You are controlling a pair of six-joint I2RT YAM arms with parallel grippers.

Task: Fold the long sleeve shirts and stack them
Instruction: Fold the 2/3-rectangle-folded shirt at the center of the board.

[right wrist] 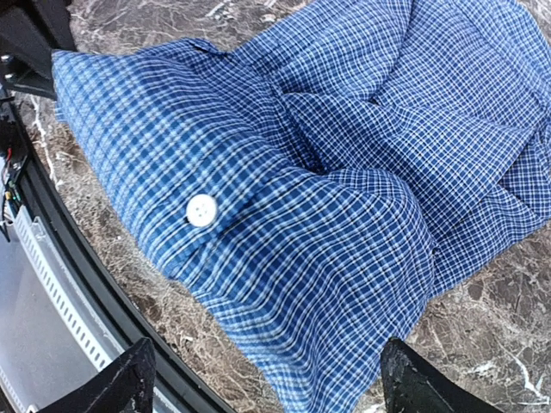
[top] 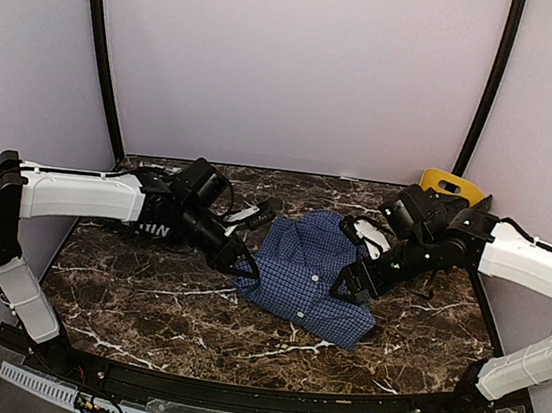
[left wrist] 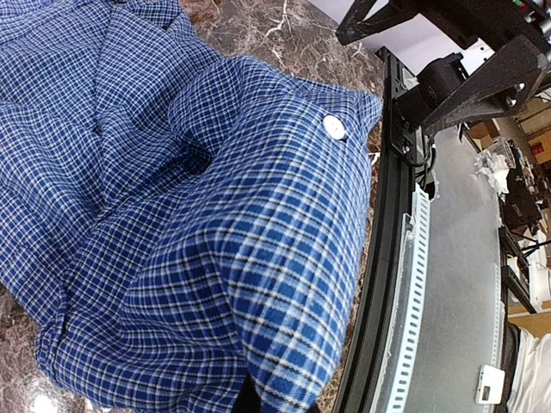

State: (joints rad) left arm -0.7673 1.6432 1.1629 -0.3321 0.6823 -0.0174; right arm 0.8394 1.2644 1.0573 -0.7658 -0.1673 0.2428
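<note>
My L gripper (top: 241, 260) is clamped shut on the left edge of the blue check shirt (top: 306, 271), w/ fabric bunched right up at the wrist cam. R gripper (right wrist: 269, 366) has jaws spread wide over the shirt's right side, nothing held. Shirt lies rumpled mid marble table (top: 135, 290), btwn the two grippers; yellow bin (top: 450, 182) at back right.

A yellow bin (top: 450, 184) stands at the far right corner of the dark marble table (top: 143, 301).
</note>
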